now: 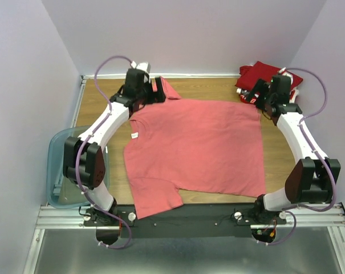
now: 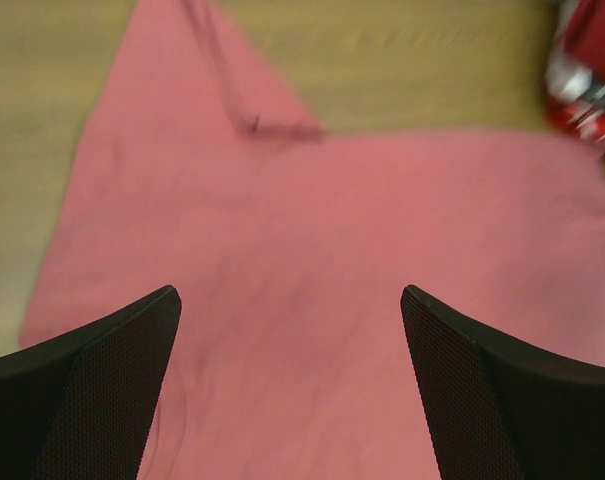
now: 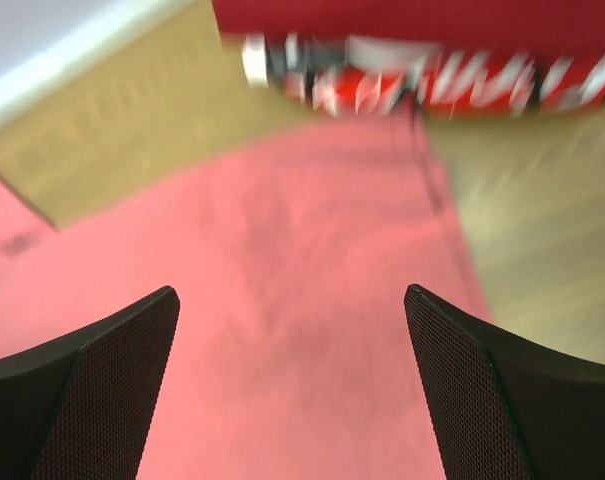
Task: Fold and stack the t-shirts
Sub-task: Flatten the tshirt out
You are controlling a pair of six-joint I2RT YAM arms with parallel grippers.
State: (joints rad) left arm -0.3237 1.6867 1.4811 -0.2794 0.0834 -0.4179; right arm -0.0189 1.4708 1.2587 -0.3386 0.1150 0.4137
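A large salmon-pink t-shirt (image 1: 195, 148) lies spread flat across the middle of the wooden table, one sleeve pointing to the far left and one to the near left. My left gripper (image 1: 158, 91) hovers open over its far-left sleeve, nothing between the fingers; in the left wrist view the pink cloth (image 2: 322, 250) fills the space under the open gripper (image 2: 290, 300). My right gripper (image 1: 256, 96) stands open above the shirt's far-right corner (image 3: 312, 280), also empty (image 3: 292, 300). A dark red t-shirt (image 1: 266, 74) and a red one with white print (image 3: 432, 75) lie bunched at the back right.
A translucent blue-grey plastic bin (image 1: 61, 165) sits off the table's left edge beside the left arm. Walls close in the table at the back and both sides. Bare wood (image 1: 218, 88) shows along the far edge.
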